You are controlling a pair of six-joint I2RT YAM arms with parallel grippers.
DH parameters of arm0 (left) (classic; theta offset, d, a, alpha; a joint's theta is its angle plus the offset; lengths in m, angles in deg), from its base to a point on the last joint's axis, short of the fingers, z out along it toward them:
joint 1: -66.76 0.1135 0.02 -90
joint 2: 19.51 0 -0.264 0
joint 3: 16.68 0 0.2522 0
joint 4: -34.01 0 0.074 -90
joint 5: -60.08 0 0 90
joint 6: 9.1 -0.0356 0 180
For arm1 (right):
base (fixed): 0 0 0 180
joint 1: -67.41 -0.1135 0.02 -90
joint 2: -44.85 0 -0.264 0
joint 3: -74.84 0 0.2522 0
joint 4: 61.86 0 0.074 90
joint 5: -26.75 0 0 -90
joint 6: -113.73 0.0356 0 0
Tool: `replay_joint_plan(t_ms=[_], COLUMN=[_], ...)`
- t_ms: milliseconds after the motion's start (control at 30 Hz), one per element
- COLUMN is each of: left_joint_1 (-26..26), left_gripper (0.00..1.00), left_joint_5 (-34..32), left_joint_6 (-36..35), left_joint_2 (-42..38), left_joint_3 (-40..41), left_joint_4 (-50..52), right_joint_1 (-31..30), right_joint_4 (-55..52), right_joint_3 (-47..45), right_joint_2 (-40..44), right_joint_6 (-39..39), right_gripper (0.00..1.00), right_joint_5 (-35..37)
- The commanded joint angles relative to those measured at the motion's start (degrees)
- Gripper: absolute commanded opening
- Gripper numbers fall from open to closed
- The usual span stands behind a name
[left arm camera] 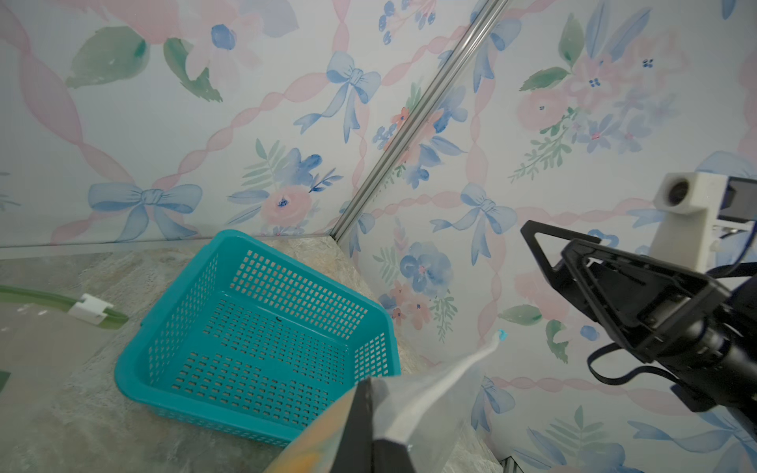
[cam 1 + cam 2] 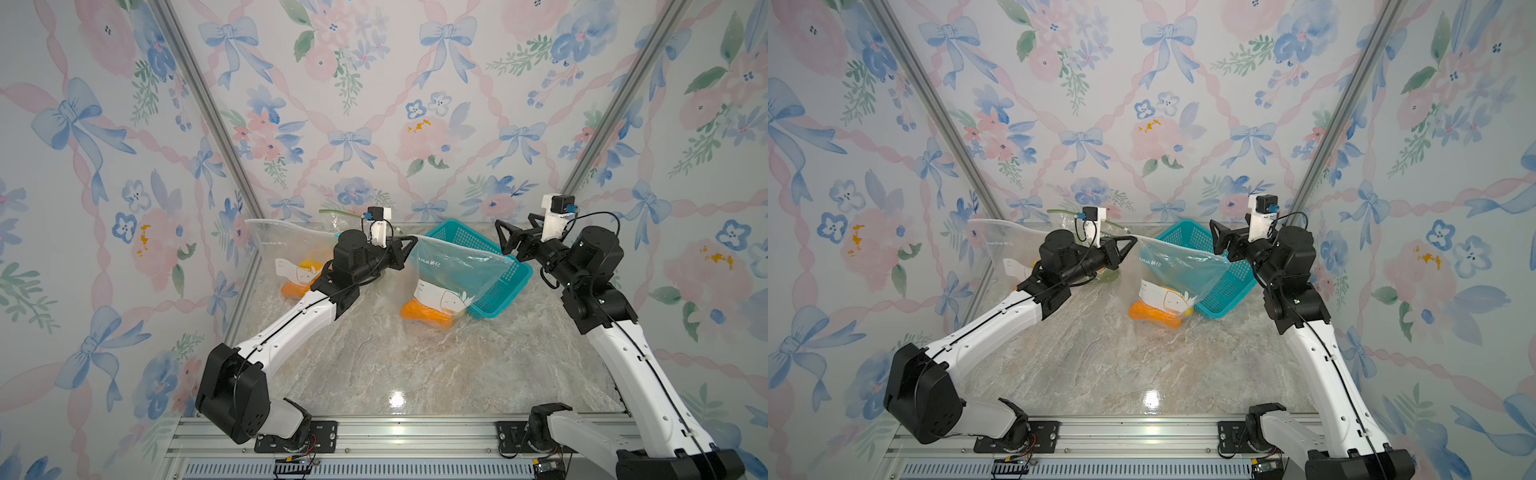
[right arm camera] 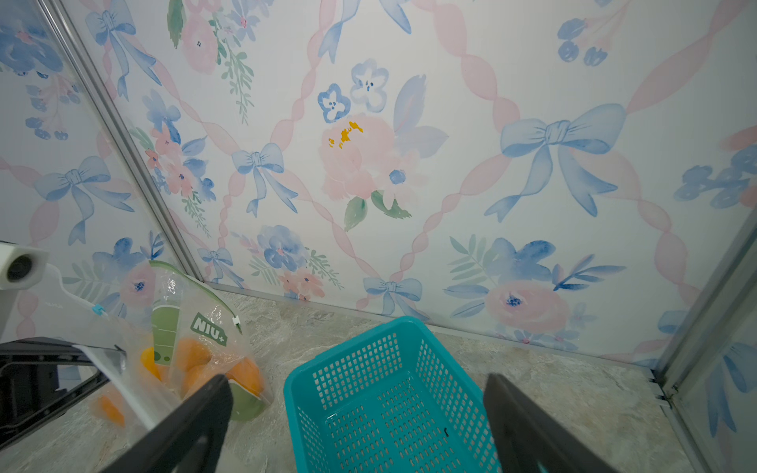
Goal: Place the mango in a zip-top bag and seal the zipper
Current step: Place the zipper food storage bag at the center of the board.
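Finding: the mango [image 2: 424, 312] is inside the zip-top bag [image 2: 455, 266]. It lies at the bag's bottom, which rests on the table [image 2: 395, 361] just in front of the teal basket [image 2: 505, 291]. The bag stands upright, hung by one top corner.

Your left gripper [image 2: 413, 240] has its jaws closed on that corner. The left wrist view confirms the film is pinched between the fingers [image 1: 358, 426]. From there the top edge runs across to the far corner, where a small teal slider [image 1: 501, 336] sits. Whether the zipper track is pressed together along that edge cannot be told.

Your right gripper [image 2: 501, 237] has its jaws spread wide and holds nothing. It hangs above the basket, just beside the slider corner; contact with the bag cannot be determined.

Also noted: a second bag [image 2: 282, 249] with a green zipper, holding orange fruit, lies at the rear left of the table behind your left arm
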Motion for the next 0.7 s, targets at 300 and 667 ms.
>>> replay_joint_plan(t_ms=[300,667], left_joint_1=[3.82,6.2], left_gripper=[0.24,0.98], left_joint_5=[-3.62,-16.68], left_joint_6=[0.87,-1.67], left_joint_2=[4.4,-15.28], left_joint_3=[-1.7,10.12], left_joint_4=[-1.89,0.77], right_joint_1=[0.45,1.16], right_joint_4=[0.29,-9.25], right_joint_3=[1.09,-3.26], right_joint_2=[-1.6,0.32], right_joint_6=[0.85,7.58], right_gripper=[0.99,0.99], right_joint_5=[1.08,16.21])
